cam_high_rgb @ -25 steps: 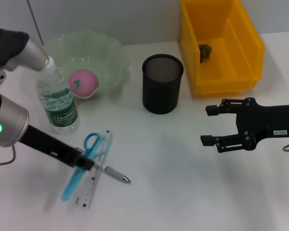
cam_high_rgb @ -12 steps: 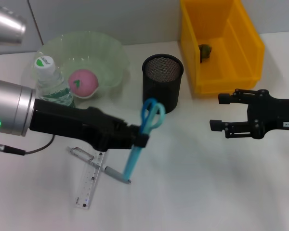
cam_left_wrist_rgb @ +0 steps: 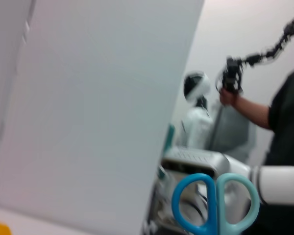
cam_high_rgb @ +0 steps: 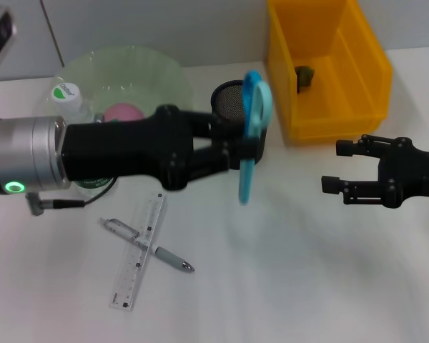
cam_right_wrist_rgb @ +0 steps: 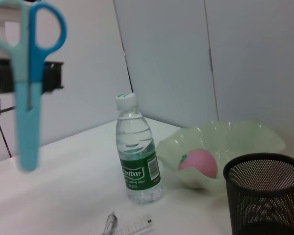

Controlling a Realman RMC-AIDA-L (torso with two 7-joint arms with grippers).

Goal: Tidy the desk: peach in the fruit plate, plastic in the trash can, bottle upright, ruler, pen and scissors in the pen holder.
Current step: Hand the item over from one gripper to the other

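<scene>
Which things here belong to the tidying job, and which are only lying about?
Job things:
- scissors, held by the left gripper
- pen holder
- ruler
- pen
- bottle, upright
- peach in the fruit plate
- yellow trash can

Lying about:
- nothing seen; the right gripper waits open

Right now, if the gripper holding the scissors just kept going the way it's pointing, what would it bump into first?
Probably the right arm. The left gripper, shut on the scissors, points across the desk toward it, level with the pen holder. Depth is unclear from the head view, so it might brush the holder's rim first.
</scene>
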